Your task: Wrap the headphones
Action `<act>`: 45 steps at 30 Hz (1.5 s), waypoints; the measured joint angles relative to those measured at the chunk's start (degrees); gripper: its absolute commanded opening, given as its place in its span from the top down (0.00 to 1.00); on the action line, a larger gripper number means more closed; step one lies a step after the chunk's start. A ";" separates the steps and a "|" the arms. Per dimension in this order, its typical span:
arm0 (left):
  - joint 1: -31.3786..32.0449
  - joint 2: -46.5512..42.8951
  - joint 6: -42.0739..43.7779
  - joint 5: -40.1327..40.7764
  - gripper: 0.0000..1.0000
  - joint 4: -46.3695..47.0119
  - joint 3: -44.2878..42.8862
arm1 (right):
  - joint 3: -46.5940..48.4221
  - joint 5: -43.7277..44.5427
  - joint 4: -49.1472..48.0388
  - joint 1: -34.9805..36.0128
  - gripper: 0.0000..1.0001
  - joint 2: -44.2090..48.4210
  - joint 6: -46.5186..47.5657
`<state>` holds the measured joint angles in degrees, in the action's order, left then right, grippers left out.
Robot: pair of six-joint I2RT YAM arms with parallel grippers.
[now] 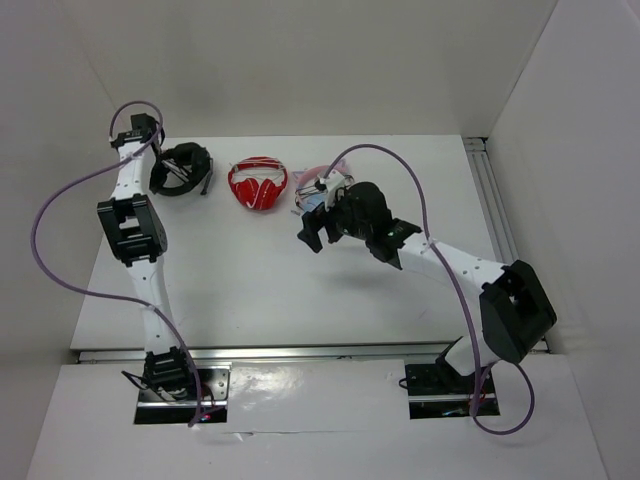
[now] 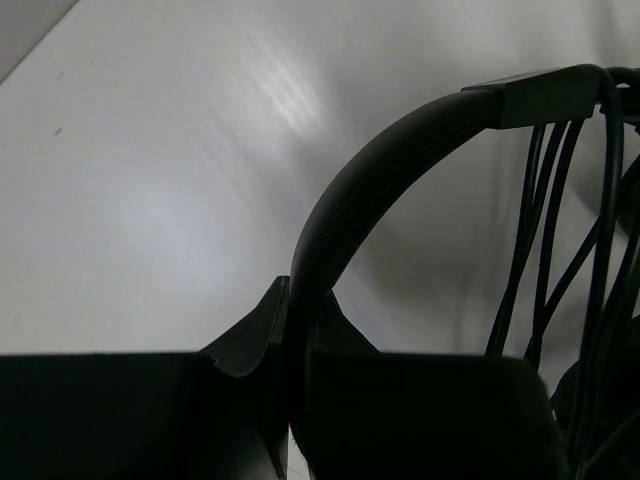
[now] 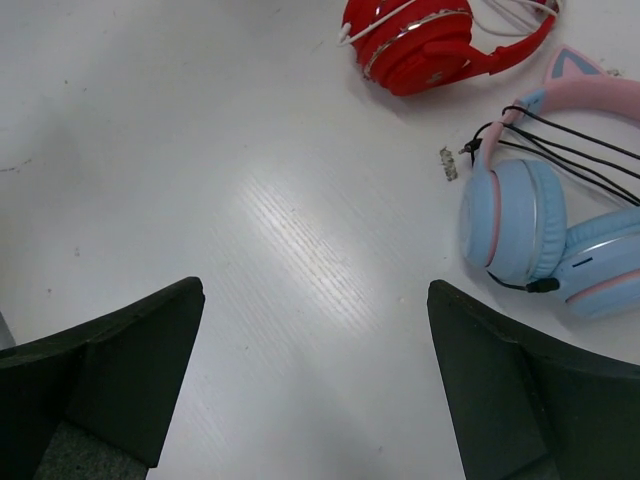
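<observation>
The black headphones [image 1: 182, 170] lie at the far left of the white table, with their thin black cable looped across the frame. My left gripper [image 1: 157, 157] is at their left side. In the left wrist view it [image 2: 298, 320] is shut on the black headband [image 2: 380, 160], and several cable strands [image 2: 545, 250] hang to the right. The plugs are not visible. My right gripper [image 1: 318, 232] is open and empty above the middle of the table. In the right wrist view it [image 3: 315, 310] hovers over bare table.
Red-and-white headphones [image 1: 258, 184] lie right of the black ones and show in the right wrist view [image 3: 430, 40]. Light-blue and pink cat-ear headphones [image 3: 560, 230] with a thin black cable lie beyond the right gripper, partly hidden in the top view [image 1: 312, 183]. White walls enclose the table.
</observation>
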<state>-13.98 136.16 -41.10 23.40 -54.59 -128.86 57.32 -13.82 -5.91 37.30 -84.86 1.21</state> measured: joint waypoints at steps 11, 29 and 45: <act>-4.22 11.52 -2.05 -2.62 0.00 5.70 -8.39 | -0.76 4.00 -0.57 4.59 0.00 -0.09 1.88; -3.96 -10.54 -4.11 -5.97 0.00 5.57 4.17 | -3.72 13.20 4.68 11.45 0.00 11.89 -1.92; 30.64 -72.00 5.16 -9.27 0.00 8.48 49.83 | 14.71 46.29 48.09 17.59 0.00 38.29 -21.49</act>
<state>16.67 64.16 -35.94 14.13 -46.11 -79.02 72.03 32.47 42.17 54.89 -46.57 -20.27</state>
